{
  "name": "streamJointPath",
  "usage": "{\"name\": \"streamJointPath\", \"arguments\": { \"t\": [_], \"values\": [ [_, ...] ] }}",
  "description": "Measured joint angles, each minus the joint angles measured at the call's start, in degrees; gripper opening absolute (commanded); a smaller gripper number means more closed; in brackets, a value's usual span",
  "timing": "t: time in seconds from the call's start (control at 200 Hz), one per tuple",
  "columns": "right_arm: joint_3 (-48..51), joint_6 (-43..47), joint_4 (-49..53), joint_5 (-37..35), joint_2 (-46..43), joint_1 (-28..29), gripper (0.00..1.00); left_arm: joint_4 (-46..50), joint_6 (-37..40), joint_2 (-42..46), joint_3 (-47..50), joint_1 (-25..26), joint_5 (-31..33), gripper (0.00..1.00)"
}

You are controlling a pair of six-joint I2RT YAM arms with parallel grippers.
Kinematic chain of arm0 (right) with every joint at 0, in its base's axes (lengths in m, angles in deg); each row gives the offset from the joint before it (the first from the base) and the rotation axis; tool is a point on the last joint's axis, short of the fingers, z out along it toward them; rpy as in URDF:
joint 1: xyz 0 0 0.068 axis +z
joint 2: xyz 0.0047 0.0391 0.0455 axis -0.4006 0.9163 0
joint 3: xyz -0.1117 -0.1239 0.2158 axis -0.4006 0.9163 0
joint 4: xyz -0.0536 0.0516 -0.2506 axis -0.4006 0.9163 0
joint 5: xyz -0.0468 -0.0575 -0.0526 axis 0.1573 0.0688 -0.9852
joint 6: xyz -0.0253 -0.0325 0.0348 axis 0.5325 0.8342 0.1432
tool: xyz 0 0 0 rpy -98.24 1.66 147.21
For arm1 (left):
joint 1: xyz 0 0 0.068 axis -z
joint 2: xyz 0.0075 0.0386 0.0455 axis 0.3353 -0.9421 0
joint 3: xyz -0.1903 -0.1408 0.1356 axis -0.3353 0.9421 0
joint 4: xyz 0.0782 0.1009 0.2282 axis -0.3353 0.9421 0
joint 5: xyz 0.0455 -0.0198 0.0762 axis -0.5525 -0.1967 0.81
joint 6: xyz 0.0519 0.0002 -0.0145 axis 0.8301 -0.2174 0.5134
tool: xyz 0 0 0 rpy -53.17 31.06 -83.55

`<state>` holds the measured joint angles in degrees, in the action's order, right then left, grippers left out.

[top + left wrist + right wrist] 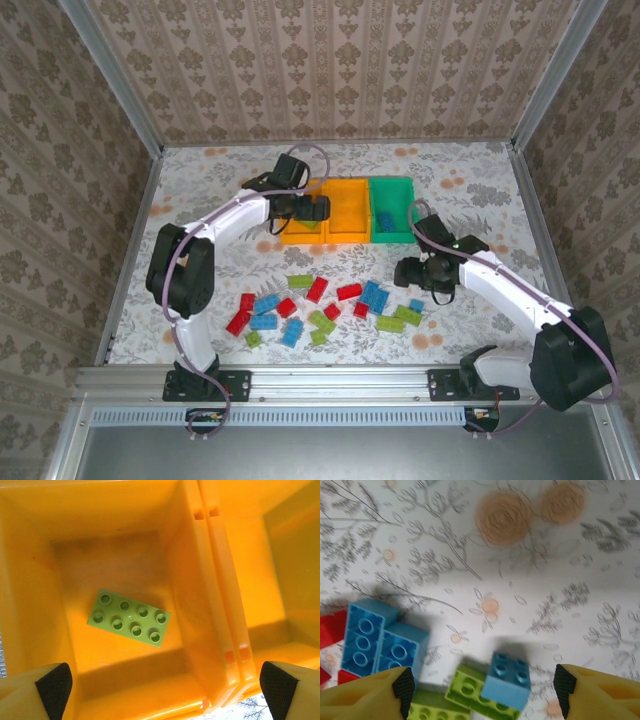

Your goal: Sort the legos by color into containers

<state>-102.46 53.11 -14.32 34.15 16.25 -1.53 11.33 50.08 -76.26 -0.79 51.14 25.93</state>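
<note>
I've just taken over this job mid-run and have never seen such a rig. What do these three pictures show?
The machine is two robot arms, the left arm and the right arm, bolted at the near edge of the table. The top picture looks down from above and behind them. The other two come from a camera on each wrist.

The left end effector is open above an orange bin where one lime brick lies. The right end effector is open over loose bricks, with a blue brick beneath it. Neither holds anything.

Red, blue and lime legos lie scattered before the bins. These include a second orange bin and a green bin with blue inside.
</note>
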Motion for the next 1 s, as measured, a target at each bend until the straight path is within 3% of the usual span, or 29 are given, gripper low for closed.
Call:
{"name": "streamJointPath", "arguments": {
  "t": [0.195,0.46,0.815,1.0],
  "values": [
    [2.4,-6.3,5.9,0.0,-2.3,0.1,0.75,-1.2,0.7,1.2,1.4,0.8,-0.1,1.00],
    [8.2,-13.5,4.8,1.6,-5.6,1.1,0.73,-3.4,2.2,2.7,3.9,1.9,0.2,1.00],
    [8.4,-15.3,-0.6,2.8,-3.2,2.1,0.73,-4.1,2.6,4.9,6.2,1.8,1.2,1.00],
    [8.4,-15.0,-2.3,2.8,0.6,2.1,0.64,-4.2,2.8,5.6,6.3,1.8,1.5,1.00]
  ]
}}
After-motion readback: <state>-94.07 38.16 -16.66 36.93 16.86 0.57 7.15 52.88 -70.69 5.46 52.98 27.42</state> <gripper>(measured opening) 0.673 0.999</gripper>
